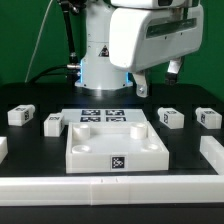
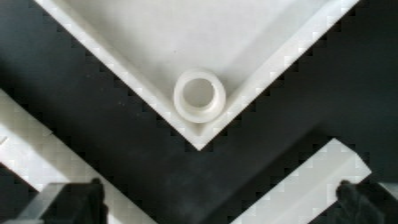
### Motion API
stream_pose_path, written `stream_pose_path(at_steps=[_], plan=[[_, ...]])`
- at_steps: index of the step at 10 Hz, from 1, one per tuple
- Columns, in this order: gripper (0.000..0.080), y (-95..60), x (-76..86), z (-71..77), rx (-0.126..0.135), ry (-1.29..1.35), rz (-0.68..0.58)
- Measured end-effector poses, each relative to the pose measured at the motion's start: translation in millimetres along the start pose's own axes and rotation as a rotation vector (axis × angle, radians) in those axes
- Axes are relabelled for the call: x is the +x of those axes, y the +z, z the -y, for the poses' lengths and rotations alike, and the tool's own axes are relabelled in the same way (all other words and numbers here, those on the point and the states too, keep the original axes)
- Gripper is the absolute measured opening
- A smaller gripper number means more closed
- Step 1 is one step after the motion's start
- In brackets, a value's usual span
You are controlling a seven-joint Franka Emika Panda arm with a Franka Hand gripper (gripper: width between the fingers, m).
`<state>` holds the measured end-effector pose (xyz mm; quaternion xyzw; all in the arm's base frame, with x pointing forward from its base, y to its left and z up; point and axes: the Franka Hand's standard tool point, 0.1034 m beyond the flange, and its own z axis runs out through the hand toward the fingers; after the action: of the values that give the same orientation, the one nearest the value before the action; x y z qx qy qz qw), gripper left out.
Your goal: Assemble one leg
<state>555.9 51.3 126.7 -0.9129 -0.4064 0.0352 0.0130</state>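
Note:
Four small white legs with marker tags lie on the black table: two at the exterior view's left point(image 1: 22, 115) point(image 1: 52, 122) and two at its right point(image 1: 168, 117) point(image 1: 208, 117). The large white square panel point(image 1: 112, 147) lies in the middle. My gripper point(image 1: 157, 78) hangs by the panel's near right corner, apart from every leg. In the wrist view the gripper point(image 2: 217, 208) is open and empty, with dark fingertips point(image 2: 71, 205) at both sides. Below it is a panel corner point(image 2: 107, 50) with a round socket point(image 2: 198, 92). No leg shows in the wrist view.
The marker board point(image 1: 102, 116) lies behind the panel. White rails border the table at the exterior view's left point(image 1: 3, 148), right point(image 1: 212, 152) and front point(image 1: 110, 188). The arm's base point(image 1: 100, 65) stands at the back.

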Motion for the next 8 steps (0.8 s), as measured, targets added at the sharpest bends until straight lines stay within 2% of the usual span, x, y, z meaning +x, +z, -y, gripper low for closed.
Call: stream_pose_path(at_steps=[7,8], plan=[[0.065,1.4,-0.8,0.7,0.001,-0.001,0.001],[0.065,10.0,-4.3,3.9,-0.01,-0.072,-0.012]])
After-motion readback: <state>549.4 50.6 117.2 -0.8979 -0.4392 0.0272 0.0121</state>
